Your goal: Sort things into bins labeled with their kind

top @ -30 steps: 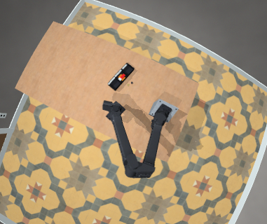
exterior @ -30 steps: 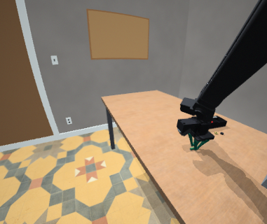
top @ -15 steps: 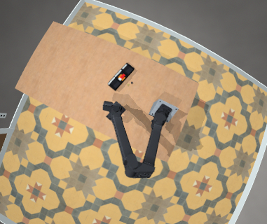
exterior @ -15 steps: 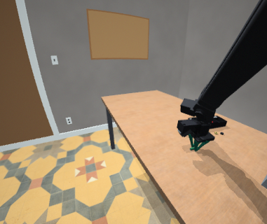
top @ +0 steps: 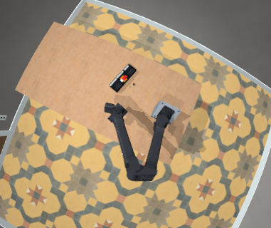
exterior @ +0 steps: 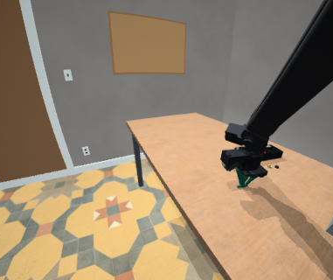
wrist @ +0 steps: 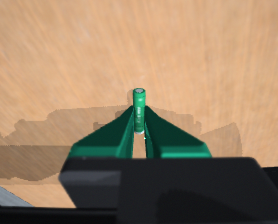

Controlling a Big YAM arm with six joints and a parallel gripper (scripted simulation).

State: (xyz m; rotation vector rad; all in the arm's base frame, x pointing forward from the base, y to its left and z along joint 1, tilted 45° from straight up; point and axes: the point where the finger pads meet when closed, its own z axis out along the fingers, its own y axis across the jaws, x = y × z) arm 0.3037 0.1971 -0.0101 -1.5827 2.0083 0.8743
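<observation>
Wrist view shows the green jaws clenched on a small green battery [wrist: 138, 107], its tip poking out toward 12 o'clock over the wooden tabletop [wrist: 215, 60]. Black labelled bins [top: 123, 78] sit close together.

The robot is one long matte black arm [top: 121, 132] of boxy, square-edged links, standing on a flat light-grey square base plate [top: 176, 111]. Behind the claw [wrist: 139, 131] sits a blocky black wrist housing [exterior: 246, 158]. The claw itself has two glossy dark-green wedge-shaped fingers, broad at the black mounting block and tapering to thin tips.
</observation>
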